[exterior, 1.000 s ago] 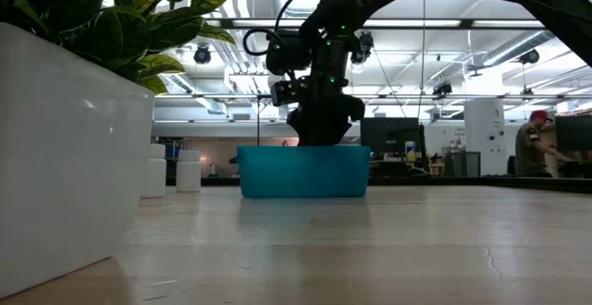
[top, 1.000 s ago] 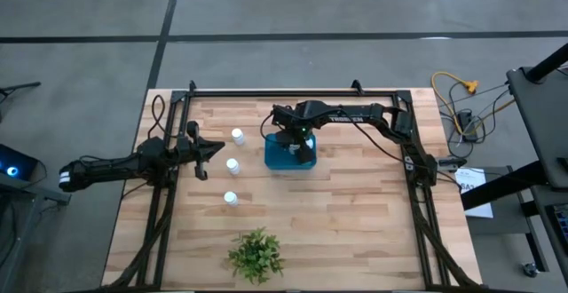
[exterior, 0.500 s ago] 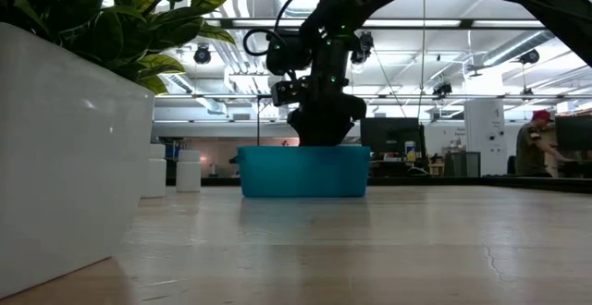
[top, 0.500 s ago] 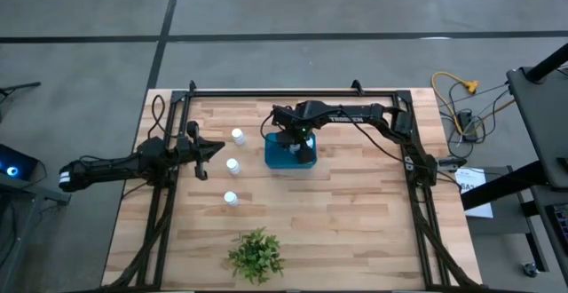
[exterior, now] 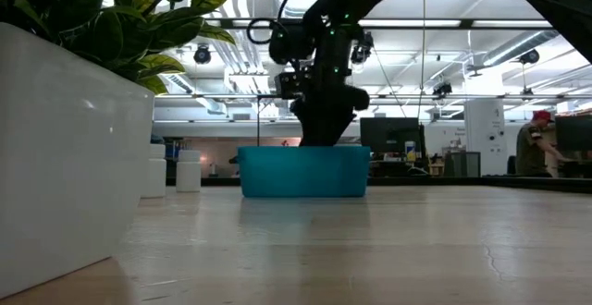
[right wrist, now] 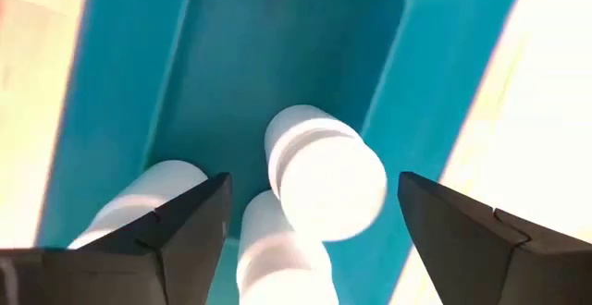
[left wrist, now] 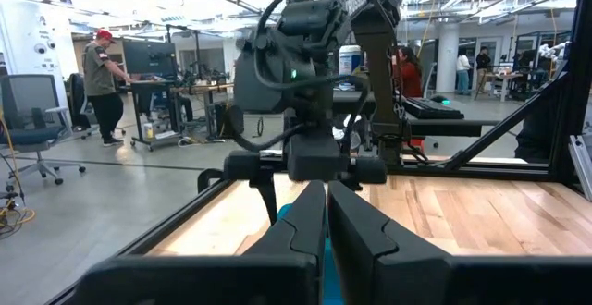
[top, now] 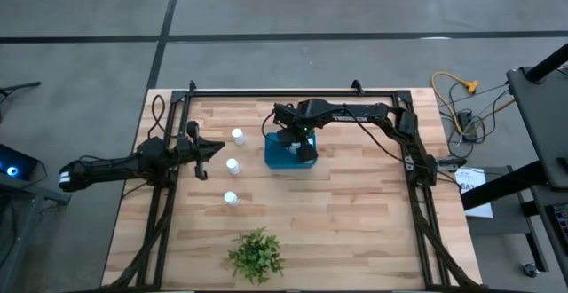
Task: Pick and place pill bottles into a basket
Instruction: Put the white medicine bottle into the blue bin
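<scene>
The teal basket (top: 286, 154) stands mid-table. Inside it, the right wrist view shows three white pill bottles: one (right wrist: 326, 171) lies on top of two others (right wrist: 139, 208) (right wrist: 277, 250). My right gripper (right wrist: 313, 180) hangs open right over the basket (exterior: 303, 171), pointing down, with nothing between its fingers. Three more pill bottles (top: 238, 136) (top: 232, 165) (top: 231, 199) stand upright on the wood to the basket's left. My left gripper (top: 209, 148) waits shut at the table's left, close to these bottles and pointing toward the basket.
A green plant (top: 256, 256) in a white pot (exterior: 55, 157) stands near the table's front edge. Black frame rails (top: 293, 91) run along the far and side edges. Bare wood lies to the right of the basket and in front of it.
My right gripper has risen a little over the basket, staying open. The bottles and the basket have kept their places.
</scene>
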